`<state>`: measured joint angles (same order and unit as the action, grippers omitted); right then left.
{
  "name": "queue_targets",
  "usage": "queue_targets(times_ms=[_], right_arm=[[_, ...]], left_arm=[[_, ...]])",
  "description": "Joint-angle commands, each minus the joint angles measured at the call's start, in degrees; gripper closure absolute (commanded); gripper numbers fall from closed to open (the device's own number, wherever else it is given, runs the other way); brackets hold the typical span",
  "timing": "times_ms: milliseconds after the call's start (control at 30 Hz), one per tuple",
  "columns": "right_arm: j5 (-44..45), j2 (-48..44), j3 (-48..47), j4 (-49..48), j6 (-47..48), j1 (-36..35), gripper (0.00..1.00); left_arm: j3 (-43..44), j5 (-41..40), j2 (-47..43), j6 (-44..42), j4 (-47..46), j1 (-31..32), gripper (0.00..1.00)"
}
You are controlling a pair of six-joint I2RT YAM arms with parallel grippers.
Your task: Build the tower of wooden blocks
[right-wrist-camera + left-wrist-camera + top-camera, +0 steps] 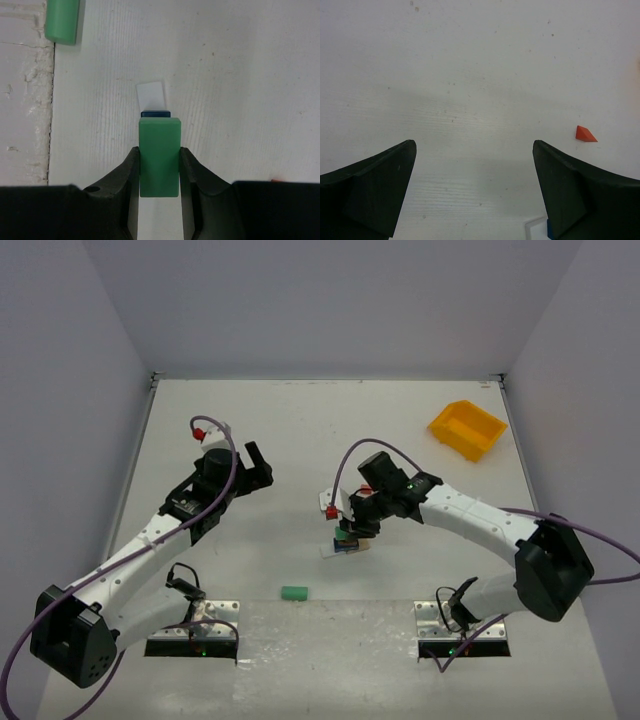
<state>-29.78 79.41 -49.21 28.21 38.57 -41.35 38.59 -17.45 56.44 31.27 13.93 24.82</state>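
Solid green, no pattern, on the green rectangular wooden block (159, 157). Same green on the green rounded wooden block (61, 20). Dark navy on the blue wooden block (155, 114); near-white on the pale flat wooden plank (150, 96). Orange-red on the red wooden wedge (585, 134). Bright yellow on the yellow plastic bin (466, 428). Matte black on right gripper (159, 150) and left gripper (474, 145). White, faintly streaked, on the white tabletop (480, 60). Purple on the thin purple cable (612, 542).

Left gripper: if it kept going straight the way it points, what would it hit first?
Probably the bare table: the left gripper is open and nothing lies between its fingers. The red wedge block sits to the right in its wrist view, outside that line, though depth is hard to judge.
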Motion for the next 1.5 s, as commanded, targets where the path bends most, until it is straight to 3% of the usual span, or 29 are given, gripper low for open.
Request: queue_targets(times_ms=[0, 967, 1467], right_arm=[[0.5, 0.5, -0.2, -2.6, -0.3, -0.6, 0.82], [0.7, 2.1, -1.6, -1.1, -0.7, -1.6, 0.79], [1.2, 2.6, -1.4, -1.8, -0.9, -1.6, 0.72]], left_arm=[[1.6, 0.7, 0.5, -0.9, -2.5, 0.1, 0.0], [1.6, 2.6, 1.5, -1.5, -2.9, 0.1, 0.0], [1.7, 2.0, 2.4, -1.5, -2.8, 0.1, 0.0]])
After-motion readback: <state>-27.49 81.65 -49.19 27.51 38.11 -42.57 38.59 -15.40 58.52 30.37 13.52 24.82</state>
